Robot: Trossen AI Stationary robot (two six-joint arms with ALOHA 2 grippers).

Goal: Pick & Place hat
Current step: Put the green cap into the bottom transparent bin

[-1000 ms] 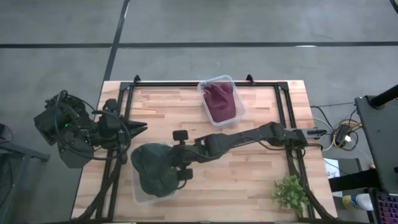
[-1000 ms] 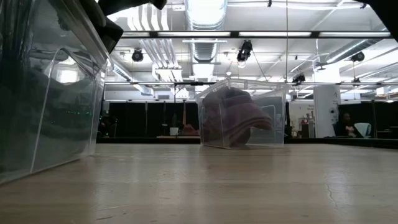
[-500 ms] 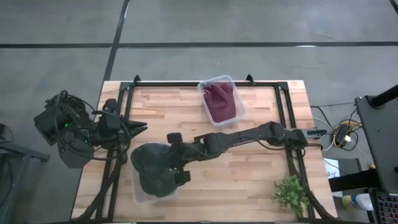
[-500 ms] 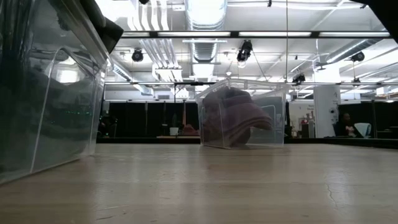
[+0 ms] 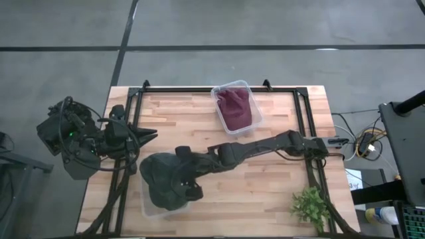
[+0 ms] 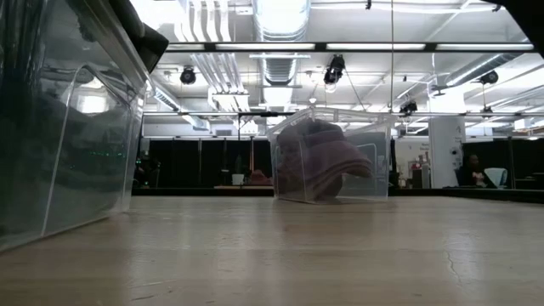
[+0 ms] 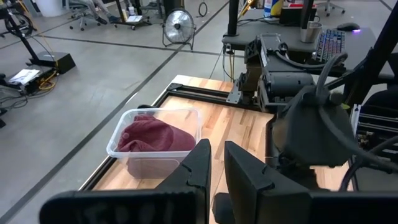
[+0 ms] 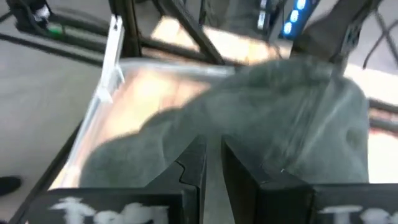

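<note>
From my seat, the slatted pale wood worktop [image 5: 265, 186] carries a clear plastic tub [image 5: 147, 202] at its left-front corner, holding the floppy dark-green fleece hat [image 5: 163, 180]. It looks light and yielding, best pinched at a raised fold. My right gripper [image 5: 178, 174] hovers closed over it; the left gripper [image 5: 151, 135], narrowed, waits beside the tub.

The high view looks straight down on the whole light wooden plank counter [image 5: 265, 179]. The low view sits at counter level, facing the room. Both, and the left wrist view, share the clear plastic bin of maroon cloth [image 5: 236, 107] [image 6: 327, 157] [image 7: 155, 140]. The right wrist view looks closely onto dark green fabric [image 8: 249, 118].
</note>
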